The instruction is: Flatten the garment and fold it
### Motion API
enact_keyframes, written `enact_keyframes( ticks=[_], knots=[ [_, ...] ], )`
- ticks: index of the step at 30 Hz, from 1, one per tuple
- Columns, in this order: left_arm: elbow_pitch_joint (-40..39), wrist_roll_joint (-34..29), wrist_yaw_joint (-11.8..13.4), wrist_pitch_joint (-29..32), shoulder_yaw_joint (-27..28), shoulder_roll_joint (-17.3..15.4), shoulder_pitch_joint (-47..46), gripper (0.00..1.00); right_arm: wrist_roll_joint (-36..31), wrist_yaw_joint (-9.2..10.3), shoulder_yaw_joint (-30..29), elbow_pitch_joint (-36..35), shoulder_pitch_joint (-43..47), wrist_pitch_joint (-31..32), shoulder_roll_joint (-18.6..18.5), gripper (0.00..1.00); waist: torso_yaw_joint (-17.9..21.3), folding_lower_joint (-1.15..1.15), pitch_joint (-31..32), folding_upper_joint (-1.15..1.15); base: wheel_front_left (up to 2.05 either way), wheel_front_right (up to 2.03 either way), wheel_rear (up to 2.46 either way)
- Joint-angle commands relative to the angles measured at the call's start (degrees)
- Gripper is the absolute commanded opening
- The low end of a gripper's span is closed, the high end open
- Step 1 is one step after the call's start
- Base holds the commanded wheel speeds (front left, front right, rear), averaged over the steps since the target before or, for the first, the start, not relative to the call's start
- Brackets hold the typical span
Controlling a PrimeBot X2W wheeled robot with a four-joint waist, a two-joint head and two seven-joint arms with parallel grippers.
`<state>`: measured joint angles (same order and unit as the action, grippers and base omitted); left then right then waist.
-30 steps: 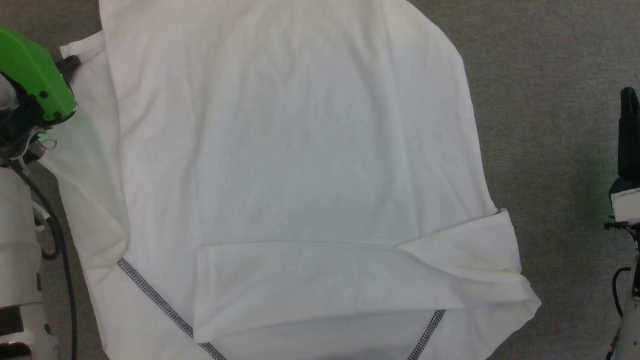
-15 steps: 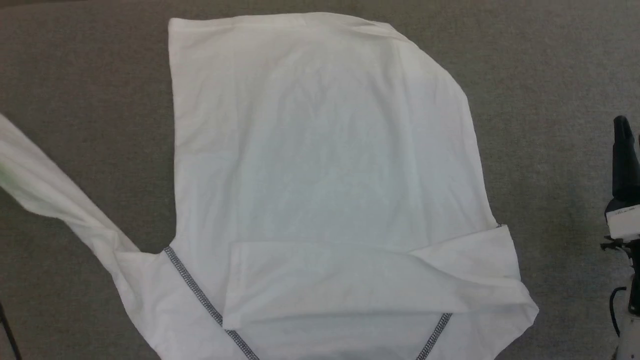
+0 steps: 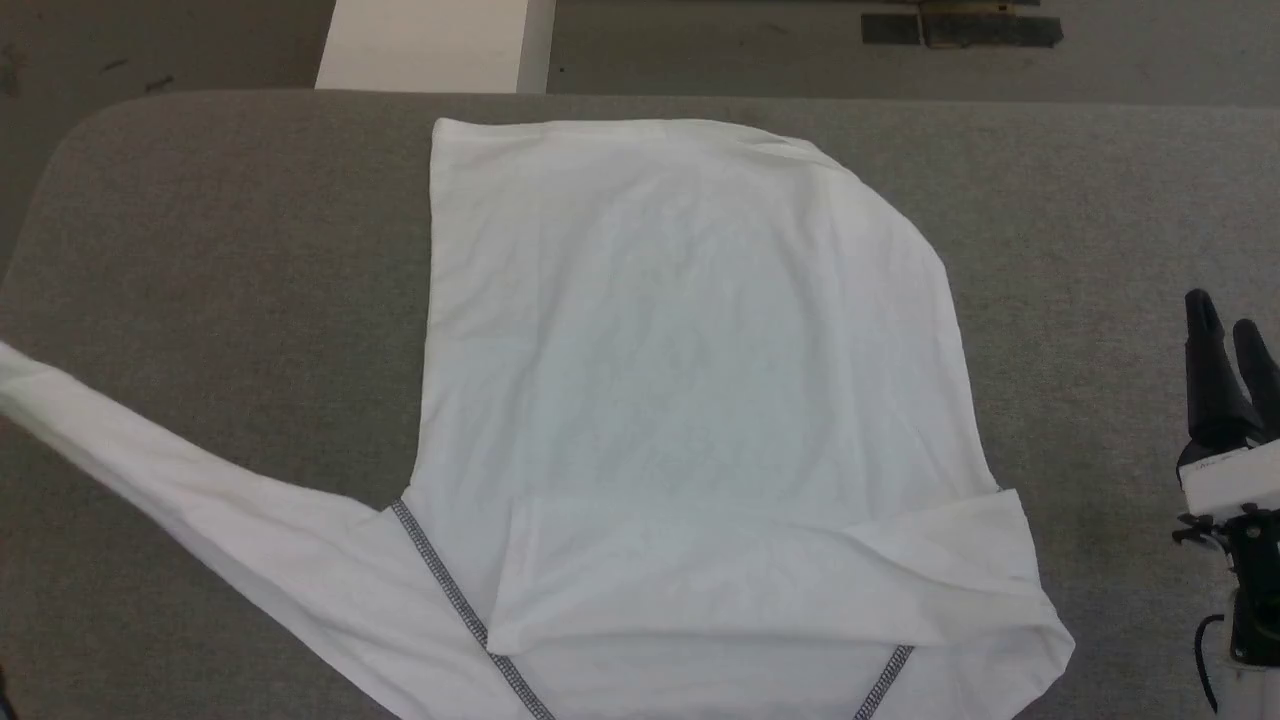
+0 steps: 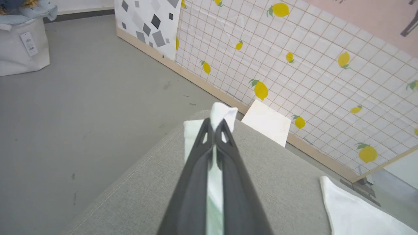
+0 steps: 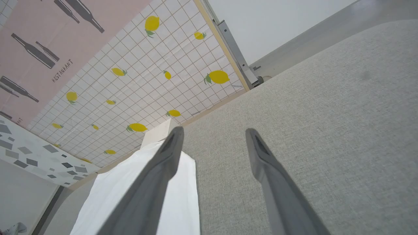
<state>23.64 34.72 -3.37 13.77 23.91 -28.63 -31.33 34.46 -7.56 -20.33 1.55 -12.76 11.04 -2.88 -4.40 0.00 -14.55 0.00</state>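
Closer in, left tool [image 4: 214, 124] pinches garment [image 4: 224, 113].

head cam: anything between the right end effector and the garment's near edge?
Nothing. In the head view the stretch between the open right end effector and the garment is bare grey table cover.

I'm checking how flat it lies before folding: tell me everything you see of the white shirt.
The garment is a white long-sleeved shirt of thin, soft-looking fabric, lightly creased, lying spread on the grey padded table. Dark grey stitching runs along its shoulder seams. One sleeve is folded across the body; the other sleeve stretches out toward the head view's left edge, its end pinched in the shut left claw.
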Motion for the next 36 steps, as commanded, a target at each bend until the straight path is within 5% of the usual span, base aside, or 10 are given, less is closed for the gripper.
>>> enact_keyframes(
  ticks=[1,9,16,26,33,34,35,36],
  knots=[
    [-2.0,0.9,-0.9,-0.1,-0.9,1.7,2.0,0.0,0.5,0.08,0.1,0.4,1.3,-0.4,0.0,1.0,0.0,0.0,2.1,0.0,0.0,0.0,0.0],
    [-19.0,7.1,-3.2,5.4,-10.9,13.5,6.9,0.0,1.0,0.08,-0.5,1.8,4.0,-0.6,0.0,1.0,-0.8,0.0,5.8,0.0,0.0,0.0,0.0],
    [-29.6,8.7,-3.6,11.2,-27.3,23.2,9.3,0.0,1.7,0.08,0.2,2.9,5.0,-0.8,0.0,1.0,-0.4,0.0,7.5,0.0,0.0,0.0,0.0],
    [-21.1,9.0,-3.9,11.6,-53.0,25.7,11.4,0.0,2.7,0.08,1.2,4.6,5.5,-1.8,0.0,1.0,1.7,0.0,7.1,0.0,0.0,0.0,0.0],
    [-11.8,8.2,-4.0,12.8,-65.4,25.7,13.3,0.0,3.1,0.08,1.4,5.7,5.6,-2.5,0.0,1.0,2.9,0.0,6.6,0.0,0.0,0.0,0.0],
    [-10.8,8.4,-4.1,14.0,-66.6,25.7,13.5,0.17,3.2,0.08,1.5,5.8,5.6,-2.6,0.0,1.0,3.0,0.0,6.5,0.0,0.0,0.0,0.0],
    [-9.7,8.9,-4.1,15.5,-67.7,25.6,13.8,1.0,3.2,0.08,1.5,5.8,5.6,-2.7,0.0,1.0,3.1,0.0,6.5,0.0,0.0,0.0,0.0],
    [-9.1,9.5,-4.1,16.8,-68.3,25.3,14.0,1.0,3.2,0.08,1.6,5.9,5.5,-2.7,0.0,1.0,3.2,0.0,6.4,0.0,0.0,0.0,0.0]
  ],
)
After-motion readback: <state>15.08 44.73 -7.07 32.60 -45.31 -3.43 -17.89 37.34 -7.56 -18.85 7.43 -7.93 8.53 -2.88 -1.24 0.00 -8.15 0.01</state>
